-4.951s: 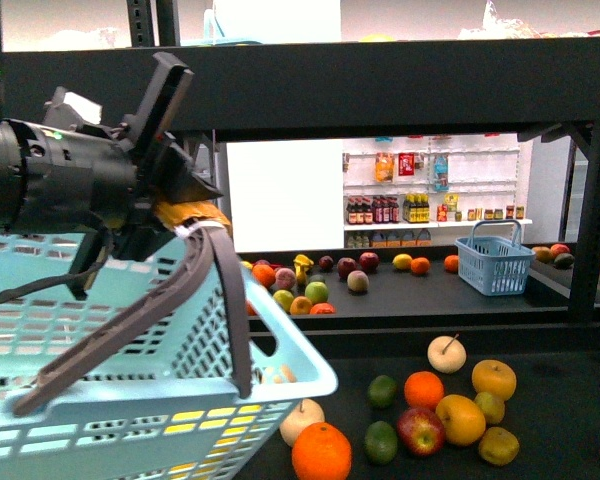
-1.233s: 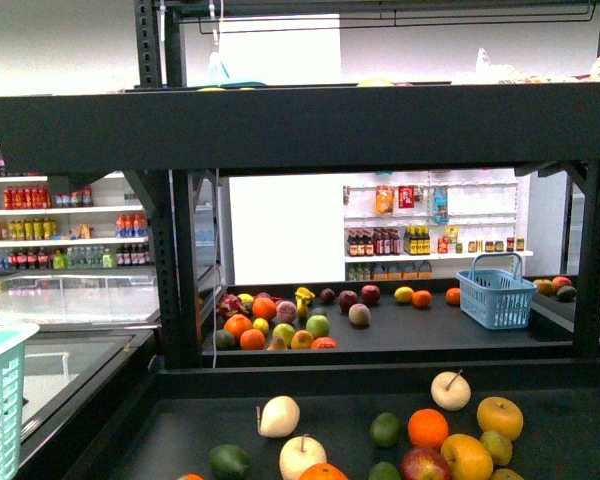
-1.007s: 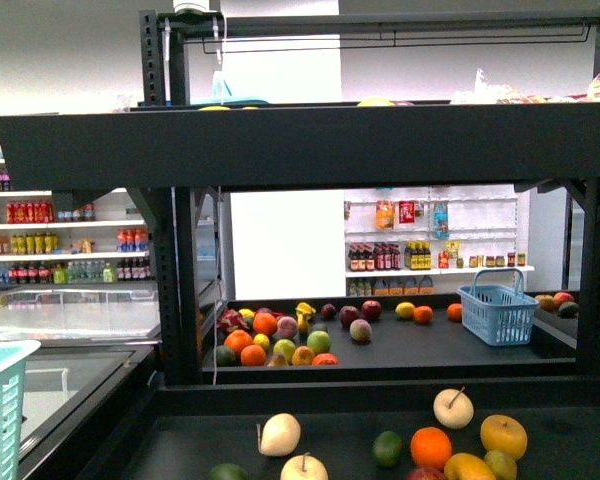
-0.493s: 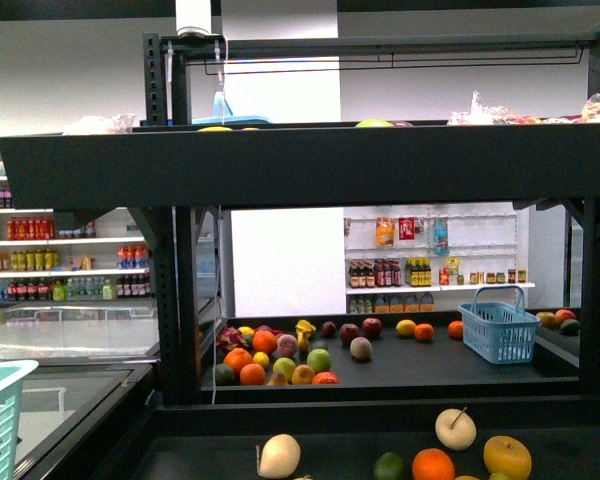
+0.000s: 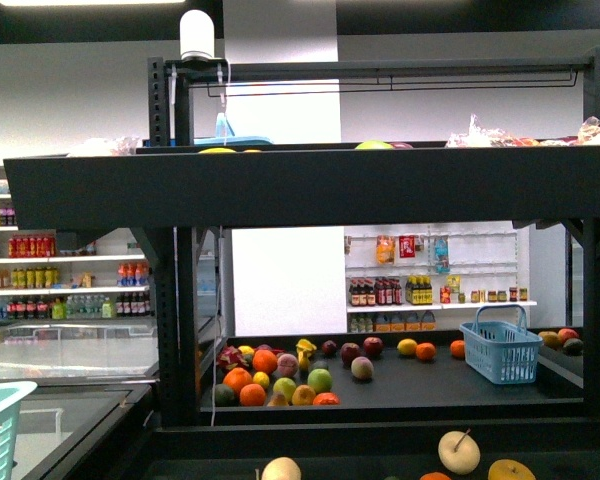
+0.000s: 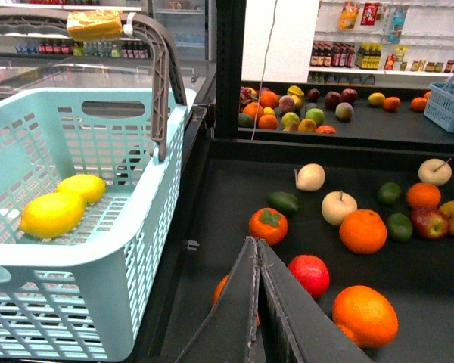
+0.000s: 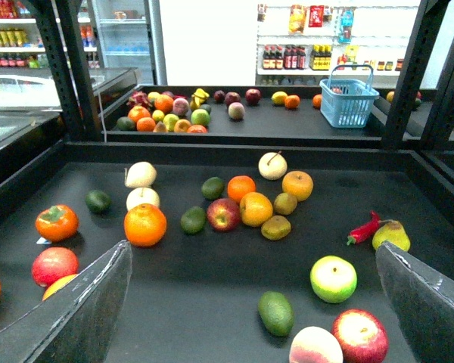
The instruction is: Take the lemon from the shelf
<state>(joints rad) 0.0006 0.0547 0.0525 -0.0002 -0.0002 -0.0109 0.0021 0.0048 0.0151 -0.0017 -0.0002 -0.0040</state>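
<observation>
Lemon (image 6: 52, 214) lies in the pale blue basket (image 6: 136, 249) beside a second yellow fruit (image 6: 83, 187), off the shelf (image 5: 310, 185); left hand (image 6: 259, 249) pressed closed, empty, above the black deck; right hand (image 7: 250, 295) spread wide, empty, over scattered fruit.

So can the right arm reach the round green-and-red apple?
Probably yes: the right gripper is open and the round green-and-red apple lies bare on the black shelf deck ahead, nothing between.
</observation>
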